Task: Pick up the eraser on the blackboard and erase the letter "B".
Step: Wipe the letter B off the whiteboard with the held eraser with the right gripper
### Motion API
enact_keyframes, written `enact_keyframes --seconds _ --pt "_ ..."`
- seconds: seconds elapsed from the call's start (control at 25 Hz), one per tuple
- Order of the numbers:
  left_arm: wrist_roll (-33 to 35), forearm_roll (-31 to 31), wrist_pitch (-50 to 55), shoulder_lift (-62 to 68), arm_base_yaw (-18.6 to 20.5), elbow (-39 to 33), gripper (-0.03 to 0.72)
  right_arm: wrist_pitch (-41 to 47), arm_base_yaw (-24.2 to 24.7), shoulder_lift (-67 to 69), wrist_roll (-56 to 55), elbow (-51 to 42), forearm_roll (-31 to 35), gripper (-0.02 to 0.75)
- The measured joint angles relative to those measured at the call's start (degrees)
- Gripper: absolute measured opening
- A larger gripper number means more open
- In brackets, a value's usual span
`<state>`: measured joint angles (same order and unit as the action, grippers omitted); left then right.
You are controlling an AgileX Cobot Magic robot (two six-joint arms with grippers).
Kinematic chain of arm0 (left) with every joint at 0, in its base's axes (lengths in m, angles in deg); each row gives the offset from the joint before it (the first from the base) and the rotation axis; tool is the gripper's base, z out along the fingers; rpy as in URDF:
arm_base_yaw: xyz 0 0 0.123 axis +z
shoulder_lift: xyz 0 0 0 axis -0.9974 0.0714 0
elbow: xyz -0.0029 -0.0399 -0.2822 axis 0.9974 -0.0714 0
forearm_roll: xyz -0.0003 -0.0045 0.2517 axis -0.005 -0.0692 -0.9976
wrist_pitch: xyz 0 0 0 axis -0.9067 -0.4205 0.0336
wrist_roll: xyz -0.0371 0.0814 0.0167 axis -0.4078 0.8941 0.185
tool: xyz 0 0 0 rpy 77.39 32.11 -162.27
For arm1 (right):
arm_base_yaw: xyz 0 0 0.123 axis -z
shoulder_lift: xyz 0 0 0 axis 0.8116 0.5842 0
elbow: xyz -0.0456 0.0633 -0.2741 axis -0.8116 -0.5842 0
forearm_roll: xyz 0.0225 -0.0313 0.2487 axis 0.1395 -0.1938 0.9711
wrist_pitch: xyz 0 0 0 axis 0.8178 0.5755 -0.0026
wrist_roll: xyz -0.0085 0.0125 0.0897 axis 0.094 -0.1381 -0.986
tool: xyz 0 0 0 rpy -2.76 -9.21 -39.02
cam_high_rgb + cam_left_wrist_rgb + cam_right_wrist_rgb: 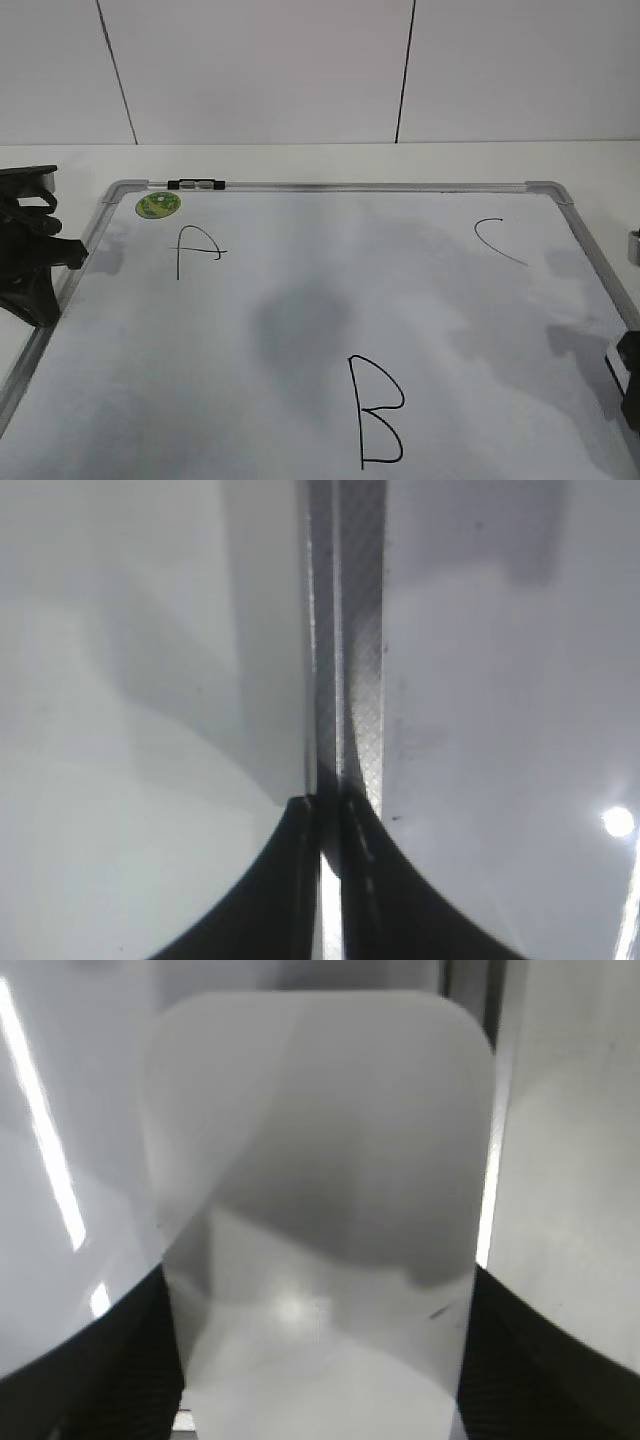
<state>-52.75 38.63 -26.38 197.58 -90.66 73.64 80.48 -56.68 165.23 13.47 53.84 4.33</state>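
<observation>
The blackboard [330, 186] is a white dry-erase board with a silver frame, lying flat on the table. The letter "B" [378, 410] is drawn in black near its front middle. In the right wrist view the white eraser [320, 1160] fills the space between my right gripper's [318, 1280] jaws, which press on both its sides. In the exterior view that gripper [630, 385] is at the board's right edge, mostly cut off, far right of the "B". My left gripper [40, 290] is shut and empty over the board's left frame [350, 630]; its jaws [330, 815] also show in the left wrist view.
A smaller "A" [197, 248] and a curved "C" [497, 240] are on the far part of the board. A round green sticker [158, 205] sits at the far left corner, and a black clip [197, 184] on the top frame. A white wall stands behind the table.
</observation>
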Motion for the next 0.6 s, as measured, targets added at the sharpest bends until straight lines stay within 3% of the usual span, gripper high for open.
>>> enact_keyframes --seconds 0.24,0.6 --pt "0.0 0.0 0.0 0.0 0.0 0.0 0.019 4.1 0.0 0.0 0.0 5.7 0.0 0.54" --pt "0.1 1.3 1.2 0.1 0.0 0.2 0.019 2.6 -1.9 0.5 0.0 10.0 3.5 0.54"
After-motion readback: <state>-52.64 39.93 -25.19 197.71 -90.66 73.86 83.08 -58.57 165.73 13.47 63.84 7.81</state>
